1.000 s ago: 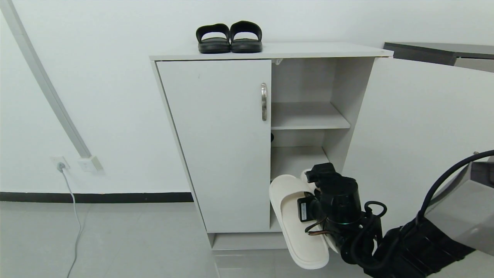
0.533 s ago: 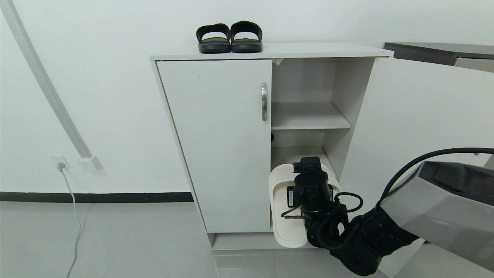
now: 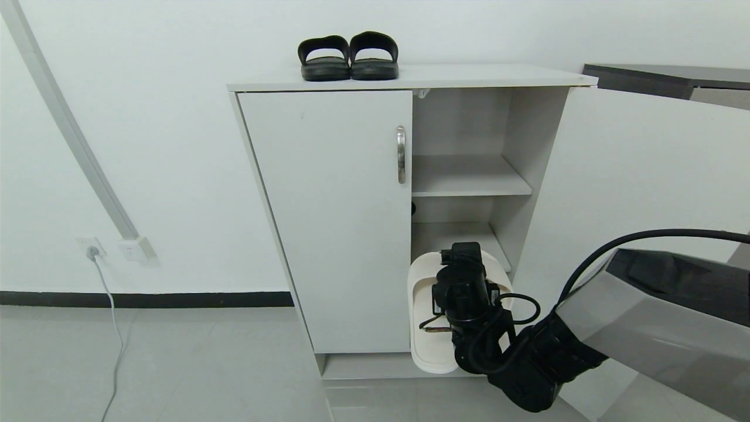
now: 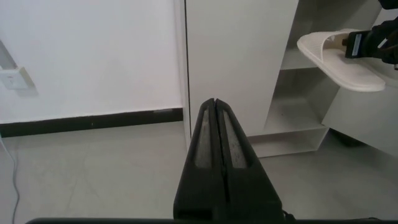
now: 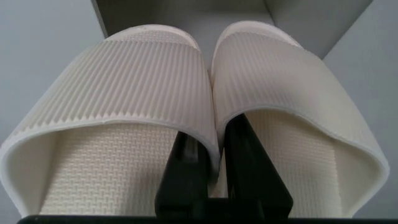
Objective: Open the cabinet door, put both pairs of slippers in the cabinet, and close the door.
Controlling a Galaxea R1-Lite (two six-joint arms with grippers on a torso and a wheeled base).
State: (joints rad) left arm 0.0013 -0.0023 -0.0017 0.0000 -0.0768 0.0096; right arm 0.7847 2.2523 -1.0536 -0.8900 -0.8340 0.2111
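In the lower centre of the head view the white slippers [image 3: 423, 337] are held side by side, toes towards the open right half of the cabinet [image 3: 328, 223], still in front of it. The right jaws pinch narrowly on the straps' touching inner edges. The black slippers [image 3: 348, 57] sit on the cabinet top, upper centre. The left jaws are pressed together, holding nothing, above the floor [image 4: 93, 168]

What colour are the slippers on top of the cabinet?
Those slippers are black, best seen in the head view.
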